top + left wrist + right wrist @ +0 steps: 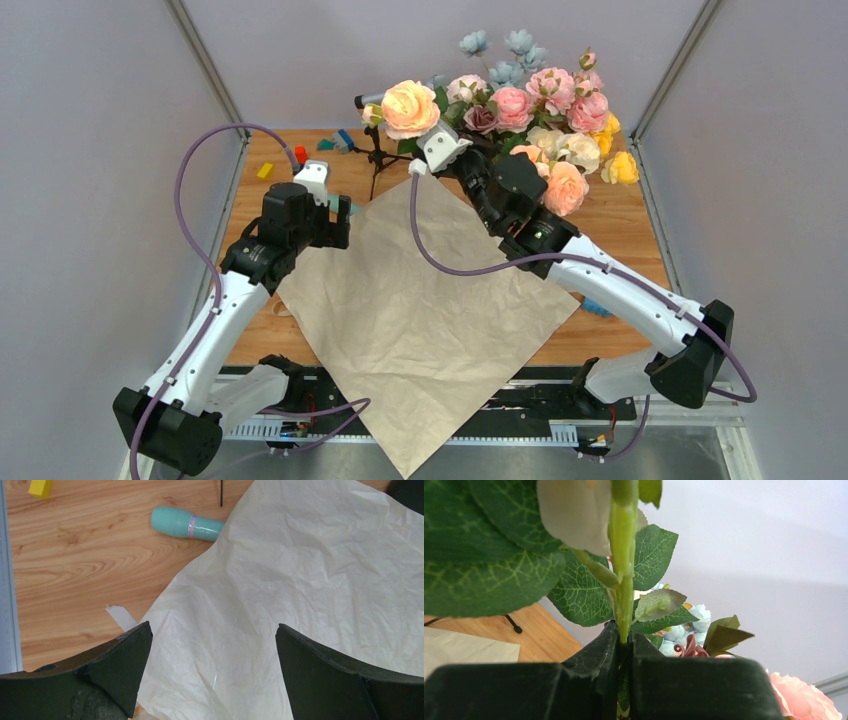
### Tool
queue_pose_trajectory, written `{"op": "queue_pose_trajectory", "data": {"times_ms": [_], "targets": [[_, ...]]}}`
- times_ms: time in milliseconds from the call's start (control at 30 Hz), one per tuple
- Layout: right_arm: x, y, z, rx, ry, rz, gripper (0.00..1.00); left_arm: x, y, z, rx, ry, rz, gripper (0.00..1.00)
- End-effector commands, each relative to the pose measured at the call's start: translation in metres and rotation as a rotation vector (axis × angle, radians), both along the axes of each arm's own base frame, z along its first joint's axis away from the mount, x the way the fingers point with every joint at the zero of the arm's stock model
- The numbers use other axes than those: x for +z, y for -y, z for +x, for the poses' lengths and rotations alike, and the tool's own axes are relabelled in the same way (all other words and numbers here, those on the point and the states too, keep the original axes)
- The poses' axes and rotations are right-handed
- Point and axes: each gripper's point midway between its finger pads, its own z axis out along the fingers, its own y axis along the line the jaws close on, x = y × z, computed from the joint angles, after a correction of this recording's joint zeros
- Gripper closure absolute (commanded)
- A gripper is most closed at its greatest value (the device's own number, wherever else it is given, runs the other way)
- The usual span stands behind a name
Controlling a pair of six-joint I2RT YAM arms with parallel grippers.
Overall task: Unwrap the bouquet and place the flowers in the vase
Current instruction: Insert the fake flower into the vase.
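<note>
Wrapping paper (420, 290) lies flat and open on the table (620, 230), beige side up, creased all over, near corner hanging past the table's front edge. No flowers on it. Right gripper (625, 642) is raised at the far side of the table with its jaws pressed together on one green stem (623, 555), taking it among the leaves (589, 592). The large peach-cream bloom (410, 108) just beyond the wrist looks to be the head of that stem. A mass of pink, cream and mauve flowers (540, 105) stands upright just to its right. The vase itself is hidden behind arm and blooms, so I cannot tell whether they sit in it. Left gripper (212, 632) hovers over the paper's left edge, jaws spread wide, holding nothing. A teal cylinder (187, 523) and a yellow block (40, 487) lie on the bare wood nearby. Handling, as judged: the stem is thin, light and somewhat springy, and top-heavy under that bloom, so it may swing or twist in the jaws. A low grip on bare stem suits it, leaving length free below to thread a narrow neck. Petals and leaves are soft and would crush or snag, so best kept out of the pinch.
</note>
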Motion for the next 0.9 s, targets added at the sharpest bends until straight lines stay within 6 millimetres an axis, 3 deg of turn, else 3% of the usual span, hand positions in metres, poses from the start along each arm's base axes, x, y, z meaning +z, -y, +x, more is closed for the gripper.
{"op": "queue_pose_trajectory", "data": {"times_ms": [0, 333, 867], "targets": [[0.043, 0.012, -0.020, 0.056, 0.009, 0.078, 1.00, 0.011, -0.001, 0.003, -0.001, 0.048, -0.006, 0.00], [0.046, 0.007, -0.038, 0.158, -0.081, 0.109, 1.00, 0.011, 0.000, 0.003, -0.005, 0.046, -0.009, 0.00], [0.021, 0.009, -0.020, 0.089, -0.057, 0.111, 1.00, 0.010, 0.001, 0.003, -0.011, 0.044, -0.014, 0.00]]}}
